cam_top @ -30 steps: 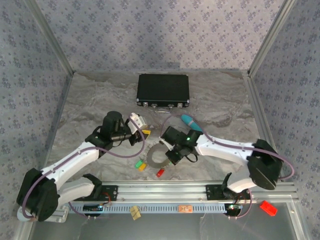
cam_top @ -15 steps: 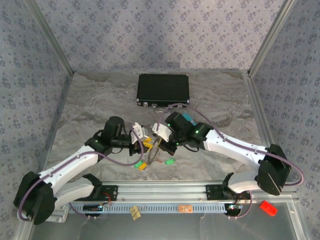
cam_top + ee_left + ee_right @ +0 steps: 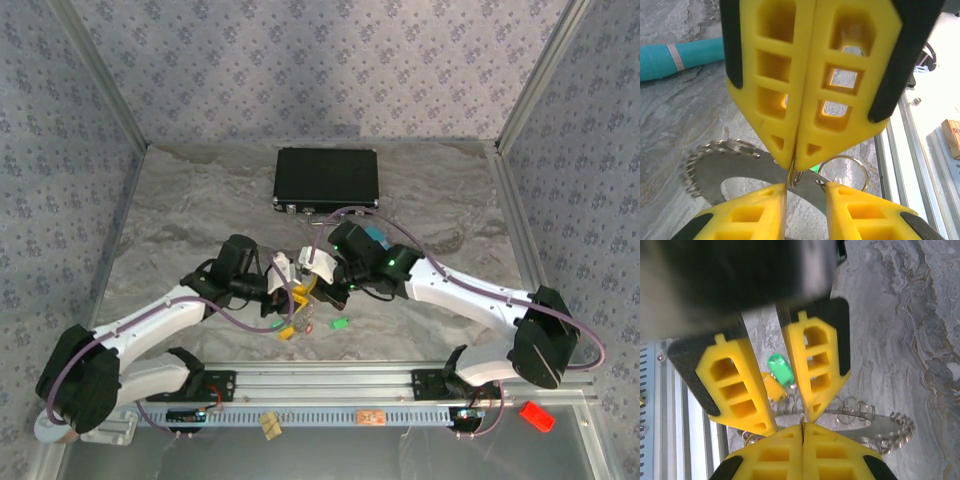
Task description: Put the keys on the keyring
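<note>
In the top view my right gripper point(image 3: 315, 271) and left gripper point(image 3: 292, 286) meet tip to tip above the table's middle. The keyring point(image 3: 715, 170), a flat silvery crescent edged with small rings, hangs from my right gripper point(image 3: 802, 427), which is shut on one small ring of it. My left gripper point(image 3: 805, 187) stands open just below that pinch, nothing between its fingers. On the table below lie a green key point(image 3: 340, 323), a red key point(image 3: 308, 323) and a yellow and green pair point(image 3: 283, 331). The right wrist view shows a green key point(image 3: 781, 371) and a yellow key point(image 3: 771, 386).
A black case point(image 3: 327, 181) sits at the back centre. A teal cylinder point(image 3: 680, 55) lies on the table behind the right arm. The aluminium rail point(image 3: 330, 385) runs along the front edge, and a red block point(image 3: 536, 415) lies beyond it at the right.
My right gripper has lifted the keyring off the table and carried it left and back. The left gripper has closed in until the tips meet. A green key now lies further right.
</note>
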You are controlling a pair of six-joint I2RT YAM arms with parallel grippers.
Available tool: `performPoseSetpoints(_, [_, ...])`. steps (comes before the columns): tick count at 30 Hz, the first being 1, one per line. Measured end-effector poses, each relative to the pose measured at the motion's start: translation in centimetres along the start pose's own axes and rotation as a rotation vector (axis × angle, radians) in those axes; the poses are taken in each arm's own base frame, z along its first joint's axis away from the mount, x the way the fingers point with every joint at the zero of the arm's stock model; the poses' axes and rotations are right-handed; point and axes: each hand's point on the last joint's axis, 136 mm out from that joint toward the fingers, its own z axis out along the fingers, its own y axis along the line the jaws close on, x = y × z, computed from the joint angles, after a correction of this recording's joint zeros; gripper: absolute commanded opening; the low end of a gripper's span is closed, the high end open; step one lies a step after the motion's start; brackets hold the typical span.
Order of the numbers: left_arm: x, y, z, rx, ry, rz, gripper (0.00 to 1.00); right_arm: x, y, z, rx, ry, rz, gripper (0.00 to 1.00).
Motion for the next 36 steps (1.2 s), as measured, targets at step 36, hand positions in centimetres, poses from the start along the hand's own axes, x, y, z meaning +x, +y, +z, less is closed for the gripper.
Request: performPoseSetpoints(36, [-0.4,0.6,-0.8,-0.084,-0.09,0.087,0.0,1.5,-0.3,-0.6,0.013,-0.349,-0.144,0.3])
